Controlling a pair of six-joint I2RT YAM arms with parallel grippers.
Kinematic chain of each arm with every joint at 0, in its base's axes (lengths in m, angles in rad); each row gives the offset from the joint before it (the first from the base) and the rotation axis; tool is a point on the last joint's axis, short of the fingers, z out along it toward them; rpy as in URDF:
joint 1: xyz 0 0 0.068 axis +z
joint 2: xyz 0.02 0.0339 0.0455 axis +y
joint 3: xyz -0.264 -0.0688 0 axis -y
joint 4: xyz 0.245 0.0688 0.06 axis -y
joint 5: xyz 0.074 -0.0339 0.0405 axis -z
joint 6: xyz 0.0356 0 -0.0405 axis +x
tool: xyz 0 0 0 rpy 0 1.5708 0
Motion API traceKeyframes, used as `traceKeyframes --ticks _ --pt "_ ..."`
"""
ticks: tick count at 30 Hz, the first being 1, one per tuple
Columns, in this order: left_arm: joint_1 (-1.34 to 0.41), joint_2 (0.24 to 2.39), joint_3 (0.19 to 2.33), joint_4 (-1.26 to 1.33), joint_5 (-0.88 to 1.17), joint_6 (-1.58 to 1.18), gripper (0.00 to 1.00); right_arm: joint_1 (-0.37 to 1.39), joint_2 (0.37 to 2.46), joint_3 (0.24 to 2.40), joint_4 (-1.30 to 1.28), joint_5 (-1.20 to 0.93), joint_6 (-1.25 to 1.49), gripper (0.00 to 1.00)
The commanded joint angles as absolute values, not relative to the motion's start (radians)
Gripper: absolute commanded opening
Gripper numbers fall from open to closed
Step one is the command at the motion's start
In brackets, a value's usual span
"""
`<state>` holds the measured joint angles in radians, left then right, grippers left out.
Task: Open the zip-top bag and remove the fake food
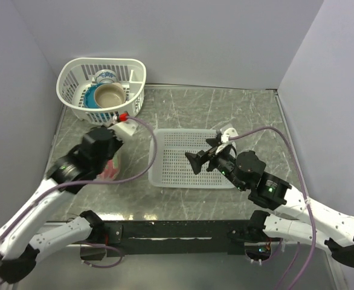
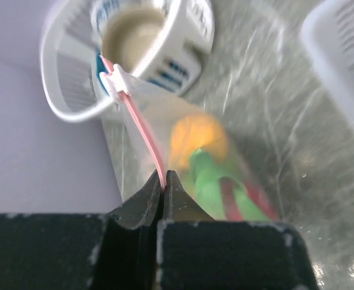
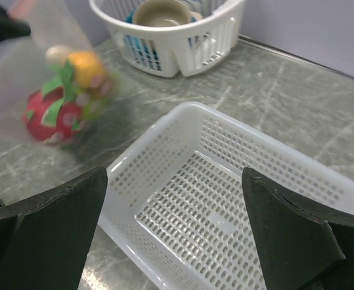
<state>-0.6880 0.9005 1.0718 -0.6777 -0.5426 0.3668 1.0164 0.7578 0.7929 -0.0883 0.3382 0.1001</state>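
My left gripper (image 2: 164,176) is shut on the pale pink zipper strip (image 2: 142,124) of the clear zip-top bag (image 2: 237,175), which hangs lifted. The strip's white slider (image 2: 115,78) is at its far end. Inside the bag the fake food shows blurred: an orange piece (image 2: 198,136) and green and red pieces (image 2: 225,190). In the right wrist view the bag (image 3: 38,78) holds a pink-red dragon fruit (image 3: 49,118) and an orange piece (image 3: 86,65). My right gripper (image 3: 174,181) is open and empty above the flat white mesh basket (image 3: 165,151). In the top view the left gripper (image 1: 114,158) is left of that basket and the right gripper (image 1: 202,159) is over it.
A round white mesh basket (image 1: 74,75) at the back left holds bowls (image 1: 109,93) and a cup. The flat basket (image 1: 165,175) lies mid-table. Grey walls close in the left, back and right sides.
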Motion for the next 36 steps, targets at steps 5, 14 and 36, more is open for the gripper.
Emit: traceKeyframes --ticks 5,14,36 --pt "-0.684 0.836 1.245 -1.078 -0.23 0.578 0.01 1.003 0.92 0.837 0.222 0.081 -0.073 1.0" --pt "-0.684 0.718 1.341 -1.203 -0.078 0.778 0.01 0.948 1.178 0.954 0.411 -0.373 -0.153 1.0" --pt "-0.686 0.745 1.523 -1.276 0.242 0.821 0.01 0.92 1.35 1.012 0.769 -0.871 0.066 0.9"
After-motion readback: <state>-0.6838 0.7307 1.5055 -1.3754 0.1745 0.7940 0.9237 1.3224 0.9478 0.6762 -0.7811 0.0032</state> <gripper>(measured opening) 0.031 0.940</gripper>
